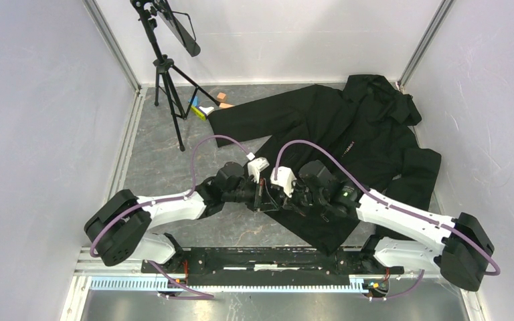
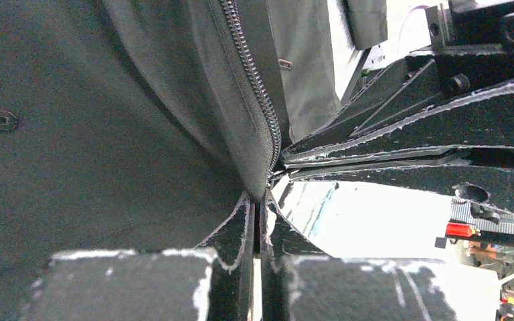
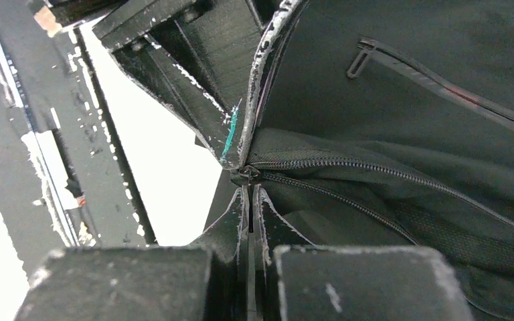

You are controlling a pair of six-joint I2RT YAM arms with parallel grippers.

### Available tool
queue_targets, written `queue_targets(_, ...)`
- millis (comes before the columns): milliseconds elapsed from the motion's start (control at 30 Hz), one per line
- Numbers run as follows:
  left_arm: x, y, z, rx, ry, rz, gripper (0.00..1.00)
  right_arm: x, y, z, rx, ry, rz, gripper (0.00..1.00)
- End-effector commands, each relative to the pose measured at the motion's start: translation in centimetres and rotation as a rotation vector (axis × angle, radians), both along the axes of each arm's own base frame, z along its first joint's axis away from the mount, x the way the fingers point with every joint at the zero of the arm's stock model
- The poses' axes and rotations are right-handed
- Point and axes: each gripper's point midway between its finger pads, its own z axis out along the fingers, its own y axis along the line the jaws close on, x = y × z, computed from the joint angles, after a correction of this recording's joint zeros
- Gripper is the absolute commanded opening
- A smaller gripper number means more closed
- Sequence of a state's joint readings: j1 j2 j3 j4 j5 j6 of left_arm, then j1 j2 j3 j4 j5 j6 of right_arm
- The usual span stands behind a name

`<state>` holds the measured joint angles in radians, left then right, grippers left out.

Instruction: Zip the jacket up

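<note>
Overhead, the top view shows a grey marbled table [image 1: 160,167] boxed in by plain white walls [image 1: 40,100] with metal corner posts. A black tripod [image 1: 167,87] stands at the far left, carrying a dark panel. A few small coloured blocks [image 1: 207,107] lie by its foot, just beside the end of one sleeve.

The jacket [image 1: 348,127] lies spread over the middle and right of the table. Its hood is bunched in the far right corner, small white lettering [image 1: 349,146] shows on the chest, and the hem comes down toward the arms' bases.

Both arms reach inward and meet at that near hem, tip to tip. The left gripper [image 2: 260,204] has its jaws pressed together on the fabric edge at the bottom end of the front zipper [image 2: 258,87] — the teeth run up and away from it in its wrist view. The right gripper [image 3: 249,194] comes in from the opposite side, also clamped tight. Its tips are at the small metal piece where the two rows of teeth converge — exactly what they pinch there is hard to make out. A pocket zip pull [image 3: 358,63] lies flat on the cloth above.
</note>
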<state>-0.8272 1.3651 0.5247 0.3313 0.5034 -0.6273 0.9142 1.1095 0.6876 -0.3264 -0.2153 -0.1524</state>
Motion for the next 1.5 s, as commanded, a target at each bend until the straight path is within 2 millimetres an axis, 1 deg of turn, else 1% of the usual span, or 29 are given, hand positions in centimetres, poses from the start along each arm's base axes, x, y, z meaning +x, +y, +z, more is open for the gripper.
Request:
queue_targets(0,-2.3,1.9,-3.2,0.116,0.049,-0.082,0.02,-0.6,0.2,0.8,0.019,0.060,0.089,0.01)
queue_targets(100,-2.7,1.7,-3.3,0.106,0.057,-0.102,0.02,-0.4,0.6,0.1,0.034,0.115,0.049,0.03)
queue_targets(167,-2.8,1.6,-3.4,0.103,0.062,-0.111,0.02,-0.8,0.9,-0.6,0.034,0.167,0.043,0.04)
queue_targets(233,-2.9,1.6,-3.4,0.103,0.067,-0.118,0.02,-1.2,1.1,-1.0,0.037,0.211,0.044,0.12)
queue_targets(267,-2.9,1.5,-3.4,0.099,0.067,-0.121,0.02,-1.2,1.1,-1.1,0.036,0.221,0.036,0.14)
queue_targets(333,-2.9,1.4,-3.4,0.095,0.067,-0.125,0.02,-1.2,1.1,-1.5,0.037,0.241,0.018,0.20)
queue_targets(467,-3.0,1.3,-3.5,0.094,0.075,-0.129,0.02,-0.8,1.0,-2.0,0.032,0.256,-0.020,0.24)
queue_targets(500,-3.0,1.3,-3.5,0.093,0.074,-0.129,0.02,-0.6,1.0,-2.1,0.031,0.249,-0.030,0.24)
queue_targets(533,-3.0,1.3,-3.5,0.091,0.073,-0.131,0.02,-0.6,1.0,-2.1,0.034,0.249,-0.028,0.27)
queue_targets(667,-3.1,1.3,-3.4,0.087,0.074,-0.135,0.02,-0.3,1.3,-1.1,0.072,0.219,-0.025,0.43)
queue_targets(733,-3.1,1.2,-3.3,0.082,0.073,-0.138,0.02,-0.2,1.4,-0.8,0.101,0.193,-0.028,0.47)
queue_targets(800,-3.1,1.2,-3.3,0.079,0.070,-0.139,0.02,0.0,1.3,-1.1,0.109,0.174,-0.035,0.47)
queue_targets(867,-3.1,1.2,-3.3,0.078,0.072,-0.138,0.02,0.1,1.3,-1.3,0.131,0.157,-0.037,0.43)
queue_targets(933,-3.1,1.2,-3.3,0.078,0.073,-0.137,0.02,-0.1,1.5,-1.1,0.160,0.145,-0.027,0.41)
queue_targets(1033,-3.1,1.2,-3.2,0.077,0.071,-0.135,0.02,0.0,1.5,-1.0,0.174,0.122,-0.029,0.42)
queue_targets(1167,-3.1,1.1,-3.3,0.079,0.077,-0.135,0.02,-0.1,1.2,-1.6,0.132,0.108,-0.026,0.43)
queue_targets(1233,-3.0,1.1,-3.3,0.079,0.074,-0.135,0.02,0.4,0.8,-0.9,0.128,0.070,-0.048,0.46)
queue_targets(1333,-3.0,1.1,-3.2,0.077,0.074,-0.133,0.02,1.0,0.5,1.0,0.129,0.025,-0.072,0.51)
queue_targets(1400,-3.0,1.2,-3.2,0.077,0.074,-0.132,0.02,0.7,0.7,2.0,0.138,0.014,-0.062,0.52)
queue_targets(1467,-3.0,1.1,-3.2,0.077,0.074,-0.132,0.02,0.0,1.4,2.0,0.152,0.022,-0.043,0.53)
